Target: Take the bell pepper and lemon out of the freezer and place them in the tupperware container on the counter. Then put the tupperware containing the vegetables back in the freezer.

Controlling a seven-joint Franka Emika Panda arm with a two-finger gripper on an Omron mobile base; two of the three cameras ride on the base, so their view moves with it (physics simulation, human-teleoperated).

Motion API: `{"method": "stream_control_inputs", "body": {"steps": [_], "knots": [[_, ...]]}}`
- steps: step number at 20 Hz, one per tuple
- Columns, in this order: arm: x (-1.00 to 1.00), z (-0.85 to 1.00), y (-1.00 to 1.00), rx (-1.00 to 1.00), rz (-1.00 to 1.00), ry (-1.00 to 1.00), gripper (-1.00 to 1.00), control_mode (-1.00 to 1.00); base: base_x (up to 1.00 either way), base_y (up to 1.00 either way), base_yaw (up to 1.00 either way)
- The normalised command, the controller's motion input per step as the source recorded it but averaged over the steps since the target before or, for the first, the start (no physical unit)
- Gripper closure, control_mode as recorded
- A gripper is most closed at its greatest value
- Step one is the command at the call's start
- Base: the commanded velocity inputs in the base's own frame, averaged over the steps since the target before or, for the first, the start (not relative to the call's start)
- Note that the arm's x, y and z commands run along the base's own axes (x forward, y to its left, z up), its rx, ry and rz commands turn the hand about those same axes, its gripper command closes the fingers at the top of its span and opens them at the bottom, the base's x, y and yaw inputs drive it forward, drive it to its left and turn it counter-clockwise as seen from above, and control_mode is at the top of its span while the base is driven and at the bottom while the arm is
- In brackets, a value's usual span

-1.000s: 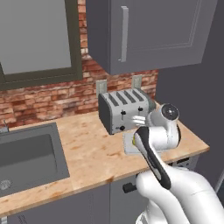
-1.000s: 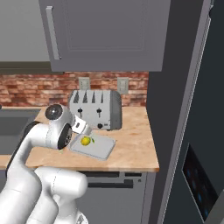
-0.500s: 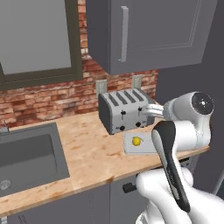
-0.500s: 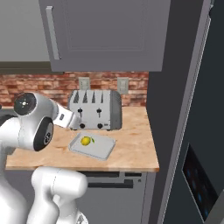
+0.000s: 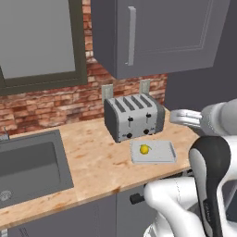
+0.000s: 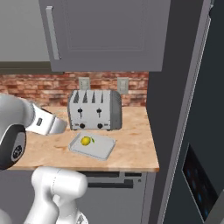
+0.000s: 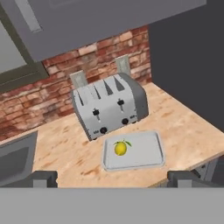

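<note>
The yellow lemon [image 5: 145, 149] [image 6: 86, 141] [image 7: 120, 148] lies inside the shallow grey tupperware container [image 5: 163, 152] [image 6: 103, 148] [image 7: 146, 153]. The container rests on the wood-grain counter [image 5: 92, 162] [image 6: 131, 144] in front of the toaster. My gripper [image 7: 114, 180] [image 5: 178, 116] [image 6: 61, 126] hovers above and back from the tray, open and empty, clear of the lemon. The dark freezer [image 6: 201, 122] rises to the right of the counter. The bell pepper is out of view.
A silver four-slot toaster [image 5: 134, 118] [image 6: 95, 110] [image 7: 109, 107] stands against the brick wall behind the tray. A sink [image 5: 28, 166] is set into the counter's left end. Grey wall cabinets [image 5: 157, 32] hang overhead.
The hand has drawn up and back from over the tray, uncovering the lemon that lies in it. The jaws have stayed open.
</note>
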Motion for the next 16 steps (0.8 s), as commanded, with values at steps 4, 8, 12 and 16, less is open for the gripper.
{"method": "stream_control_inputs", "body": {"steps": [4,8,12,16], "knots": [[-0.84,0.00,0.00,0.00,-0.02,-0.07,-1.00,-1.00,0.00,0.00,0.00],[-0.63,0.00,0.00,0.00,-0.04,-0.06,-1.00,1.00,-0.24,0.00,-0.01],[0.00,0.00,0.00,0.00,0.00,0.00,-1.00,1.00,-1.00,0.00,-0.08],[0.00,0.00,0.00,0.00,0.00,0.00,-1.00,1.00,-1.00,0.00,-0.12]]}}
